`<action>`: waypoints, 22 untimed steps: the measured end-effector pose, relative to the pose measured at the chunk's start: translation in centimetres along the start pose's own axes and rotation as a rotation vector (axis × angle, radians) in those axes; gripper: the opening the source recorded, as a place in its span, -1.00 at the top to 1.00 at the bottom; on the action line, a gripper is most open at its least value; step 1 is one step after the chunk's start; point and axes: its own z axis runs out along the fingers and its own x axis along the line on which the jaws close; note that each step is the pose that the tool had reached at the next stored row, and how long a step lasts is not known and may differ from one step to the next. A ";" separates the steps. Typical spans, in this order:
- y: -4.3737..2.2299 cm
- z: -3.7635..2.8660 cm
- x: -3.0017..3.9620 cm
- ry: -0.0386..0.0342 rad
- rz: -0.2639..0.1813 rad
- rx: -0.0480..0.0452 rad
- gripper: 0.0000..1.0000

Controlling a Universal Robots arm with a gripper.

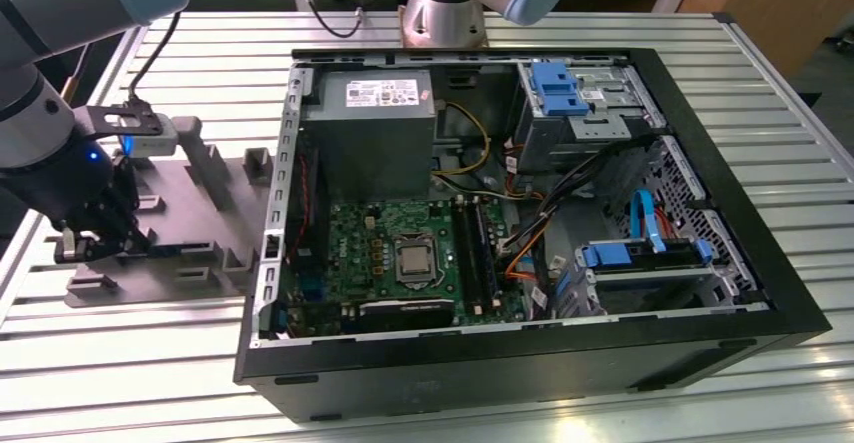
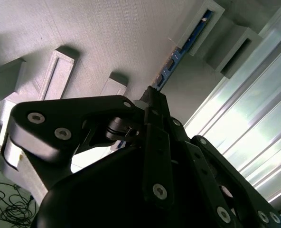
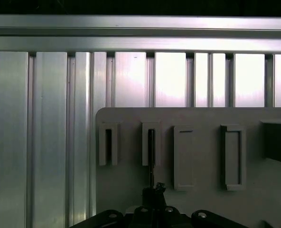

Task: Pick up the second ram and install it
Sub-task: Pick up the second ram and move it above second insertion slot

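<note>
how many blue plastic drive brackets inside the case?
2. In the exterior view, one blue plastic drive bracket sits in the open black computer case's far bay; the other is on the nearer drive cage. Others may be hidden.

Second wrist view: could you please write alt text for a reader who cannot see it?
The black gripper is at the near end of the blue-green ram, which sits in a slot of a grey holder. A ribbed metal table lies beside the holder.

on the desk, the holder lies at the exterior view's left of the computer case; the second ram stands in its slot.
</note>
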 end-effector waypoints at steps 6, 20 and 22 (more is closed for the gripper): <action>0.00 -0.18 0.00 -0.0011 0.000 0.0000 0.77; 0.00 -0.35 0.00 -0.0007 0.000 -0.0004 0.77; 0.00 -0.49 0.00 -0.0010 0.000 0.0000 0.77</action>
